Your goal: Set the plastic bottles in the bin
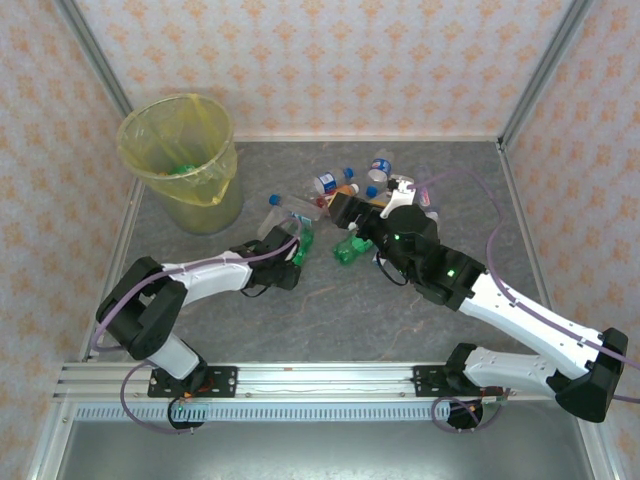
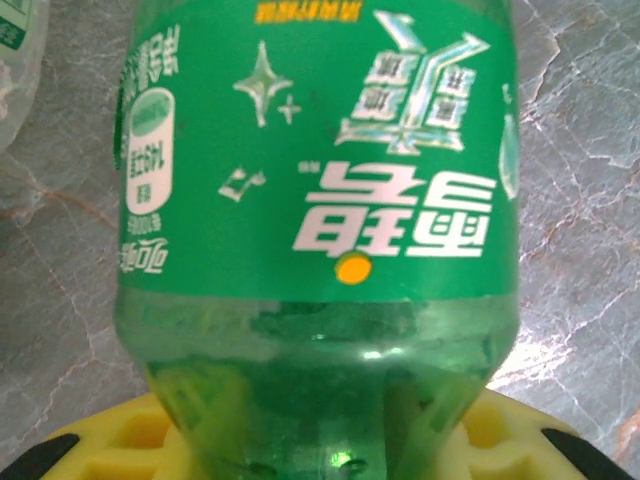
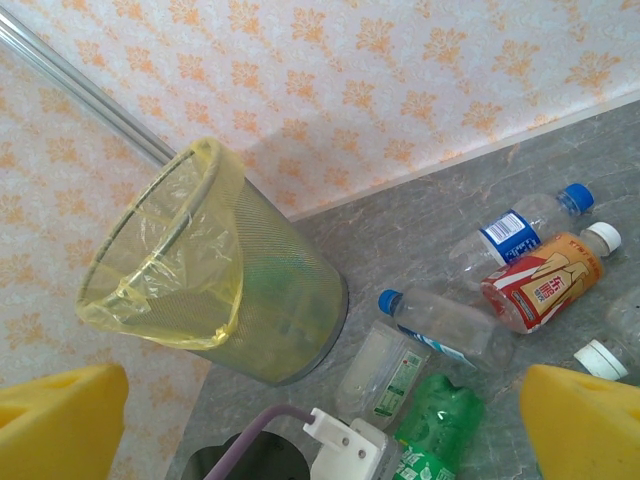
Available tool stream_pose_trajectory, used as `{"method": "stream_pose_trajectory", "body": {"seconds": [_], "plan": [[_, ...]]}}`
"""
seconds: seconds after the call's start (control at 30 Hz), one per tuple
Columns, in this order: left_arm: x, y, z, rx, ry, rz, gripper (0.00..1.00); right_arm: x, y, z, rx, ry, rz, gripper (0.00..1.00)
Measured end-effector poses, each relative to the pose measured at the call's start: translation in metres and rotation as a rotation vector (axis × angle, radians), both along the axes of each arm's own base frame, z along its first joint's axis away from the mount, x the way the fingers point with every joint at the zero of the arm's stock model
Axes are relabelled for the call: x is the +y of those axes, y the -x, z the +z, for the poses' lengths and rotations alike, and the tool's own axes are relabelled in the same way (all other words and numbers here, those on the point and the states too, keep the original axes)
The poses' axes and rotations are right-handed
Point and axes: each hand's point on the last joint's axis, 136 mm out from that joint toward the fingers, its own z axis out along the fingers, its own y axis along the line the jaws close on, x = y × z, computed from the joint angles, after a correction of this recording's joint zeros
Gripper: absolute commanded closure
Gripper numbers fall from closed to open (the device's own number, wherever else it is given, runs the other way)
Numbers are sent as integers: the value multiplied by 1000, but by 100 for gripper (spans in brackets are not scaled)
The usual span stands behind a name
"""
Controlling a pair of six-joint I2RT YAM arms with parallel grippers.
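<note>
A green soda bottle (image 2: 320, 200) was clamped in the left gripper (image 1: 291, 249), bound for the yellow-lined bin (image 1: 150, 125); the right gripper (image 3: 320, 420) was held spread wide above the bottle pile (image 3: 440, 325).

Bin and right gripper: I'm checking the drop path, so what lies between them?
In the top view, a clear bottle lies on the table between the right gripper and the bin.
</note>
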Motion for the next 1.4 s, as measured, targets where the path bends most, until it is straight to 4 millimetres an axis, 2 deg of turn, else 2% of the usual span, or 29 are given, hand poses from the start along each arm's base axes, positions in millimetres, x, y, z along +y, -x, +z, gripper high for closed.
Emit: {"method": "stream_pose_trajectory", "body": {"seconds": [0.07, 0.2, 0.3, 0.47, 0.57, 0.73, 0.87, 0.97, 1.2, 1.3, 1.4], "plan": [[0, 0, 1, -3, 2, 0, 79, 0, 0, 0, 0, 0, 0, 0], [-3, -1, 10, -25, 19, -1, 82, 0, 0, 0, 0, 0, 0, 0], [-6, -2, 27, -62, 53, 3, 82, 0, 0, 0, 0, 0, 0, 0], [-7, -4, 69, -141, 120, 25, 82, 2, 1, 0, 2, -2, 16, 0], [-9, -14, 108, -225, 167, 50, 82, 8, 4, 2, -2, -8, 53, 0], [-8, -33, 195, -412, 252, 108, 82, 22, 11, 10, -30, -26, 140, 0], [0, -46, 253, -528, 297, 160, 82, 36, 18, 15, -59, -25, 208, 0], [21, -60, 287, -595, 312, 230, 82, 47, 24, 16, -77, -17, 256, 0], [101, -89, 353, -722, 296, 446, 82, 65, 29, 26, -110, -15, 315, 0], [133, -99, 375, -763, 272, 534, 82, 68, 30, 28, -115, -15, 321, 0], [163, -109, 381, -770, 239, 614, 82, 68, 30, 28, -115, -14, 323, 0]]}}
